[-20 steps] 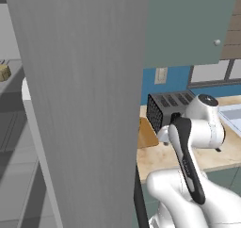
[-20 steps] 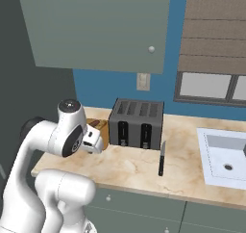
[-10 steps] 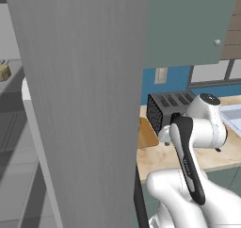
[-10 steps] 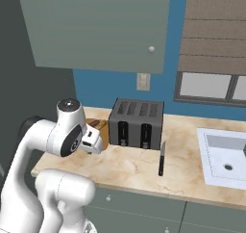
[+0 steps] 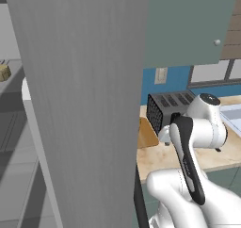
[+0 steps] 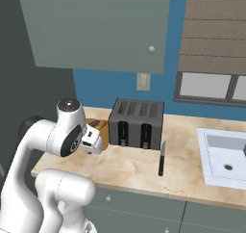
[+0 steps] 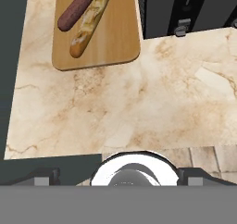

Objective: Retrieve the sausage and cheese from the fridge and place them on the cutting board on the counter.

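A: Sausage (image 7: 77,8) is lying on the cutting board (image 7: 112,42); gripper (image 6: 92,141) is hanging wide open, empty

B: Cheese (image 5: 4,72) is waiting on the fridge (image 5: 84,100) shelf; swinging wide of the door looks wisest

base views: flank arm, share toaster (image 6: 136,123) | hand view: down on counter (image 7: 139,98)

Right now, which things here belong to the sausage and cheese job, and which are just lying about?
Job: sausage, cutting board, cheese on a shelf in the fridge, counter.
Lying about: breadstick, toaster, knife, sink.
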